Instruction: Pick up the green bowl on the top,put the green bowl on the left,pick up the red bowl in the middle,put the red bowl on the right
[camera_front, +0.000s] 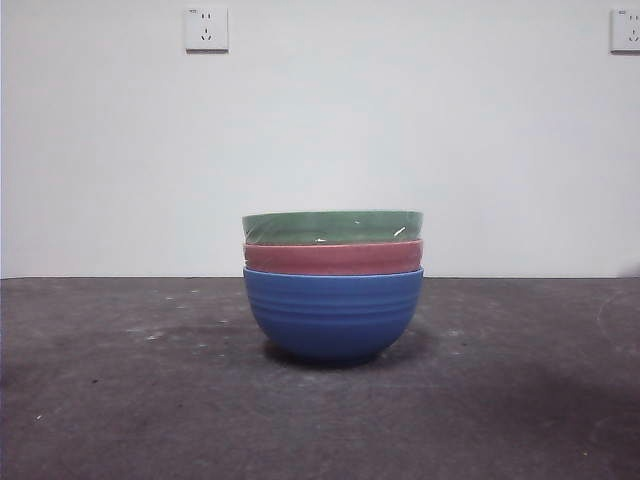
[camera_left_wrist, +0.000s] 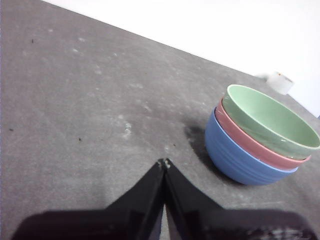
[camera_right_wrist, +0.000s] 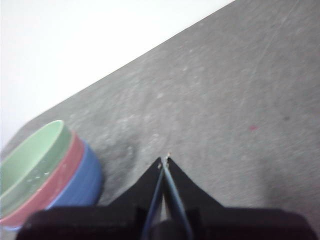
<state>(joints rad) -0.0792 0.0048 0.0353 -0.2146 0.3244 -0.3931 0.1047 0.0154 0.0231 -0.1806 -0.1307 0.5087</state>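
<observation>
Nesting: green bowl (camera_front: 332, 227) atop red bowl (camera_front: 333, 257); grippers apparently closed.

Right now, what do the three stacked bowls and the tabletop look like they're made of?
The green bowl, the red bowl and the blue bowl look like glazed ceramic: glossy, with bright highlights and fine horizontal ridges, though hard plastic can't be ruled out. The table looks like a dark grey matte surface, perhaps a mat or coated board, with pale scuffs and specks.
</observation>
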